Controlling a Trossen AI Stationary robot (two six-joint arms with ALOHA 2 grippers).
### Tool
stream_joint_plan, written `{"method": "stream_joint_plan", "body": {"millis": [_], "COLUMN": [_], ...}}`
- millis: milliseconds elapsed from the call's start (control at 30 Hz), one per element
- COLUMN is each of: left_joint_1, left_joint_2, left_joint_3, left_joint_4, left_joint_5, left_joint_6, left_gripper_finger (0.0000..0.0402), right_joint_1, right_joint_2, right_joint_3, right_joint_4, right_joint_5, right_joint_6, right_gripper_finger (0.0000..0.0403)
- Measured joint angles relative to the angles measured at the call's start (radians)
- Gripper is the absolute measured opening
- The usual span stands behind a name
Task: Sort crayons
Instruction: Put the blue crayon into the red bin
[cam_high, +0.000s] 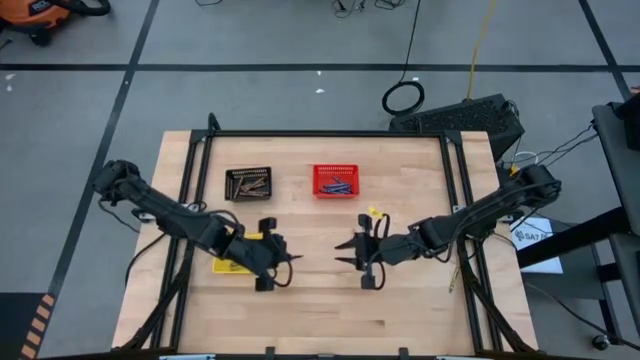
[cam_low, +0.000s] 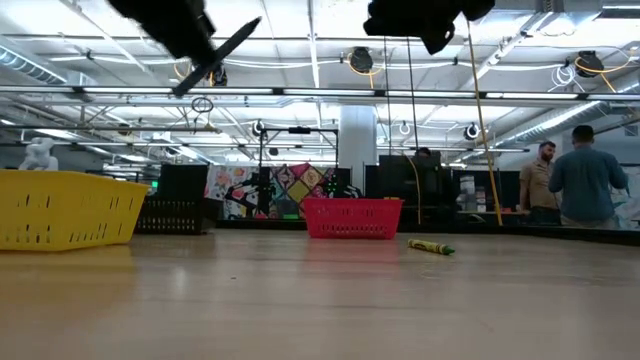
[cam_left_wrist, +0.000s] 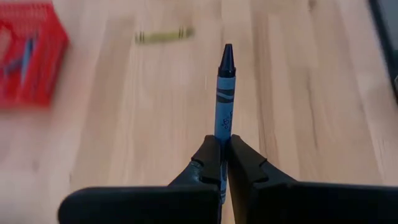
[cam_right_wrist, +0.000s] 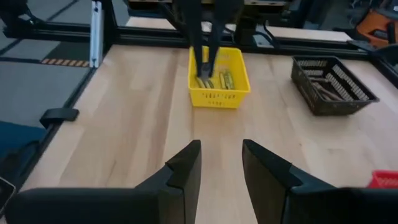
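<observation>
My left gripper (cam_high: 290, 260) is high above the table's middle, right of the yellow basket (cam_high: 228, 264), and is shut on a blue crayon (cam_left_wrist: 224, 93). My right gripper (cam_high: 345, 253) faces it from the right, open and empty (cam_right_wrist: 221, 163), also raised. One yellow-green crayon (cam_high: 376, 212) lies flat on the table between the red basket (cam_high: 335, 180) and my right arm; it also shows in the low view (cam_low: 430, 246). Blue crayons lie in the red basket, brown ones in the black basket (cam_high: 248, 183), and yellow-green ones in the yellow basket (cam_right_wrist: 217, 79). My left gripper pinches the blue crayon around its middle between its two fingertips. The crayon lies across the fingers and sticks out past them on both sides. It is lifted well clear of the table and, in the low view (cam_low: 225, 45), slants upward toward the table's right.
The three baskets stand on the table's far and left parts. Bare wood lies between the two grippers and toward the near edge. Black frame rails (cam_high: 455, 200) run along the table's sides. People stand in the room beyond the table (cam_low: 585, 180).
</observation>
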Motion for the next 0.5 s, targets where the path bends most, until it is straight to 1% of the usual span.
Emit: {"method": "stream_joint_plan", "body": {"millis": [200,367,500], "left_joint_1": [0.048,0.083,0.103], "left_joint_2": [0.000,0.000,0.000], "left_joint_3": [0.000,0.001,0.001], "left_joint_4": [0.168,0.265,0.325], "left_joint_5": [0.001,0.003,0.009], "left_joint_6": [0.187,0.276,0.322], "left_gripper_finger": [0.0001,0.0001,0.0001], "right_joint_1": [0.005,0.004,0.003], "right_joint_2": [0.024,0.026,0.026], "right_joint_3": [0.000,0.000,0.000], "right_joint_4": [0.056,0.106,0.173], "right_joint_5": [-0.002,-0.001,0.003], "right_joint_6": [0.000,-0.002,-0.036], "right_gripper_finger": [0.0105,0.0105,0.0105]}}
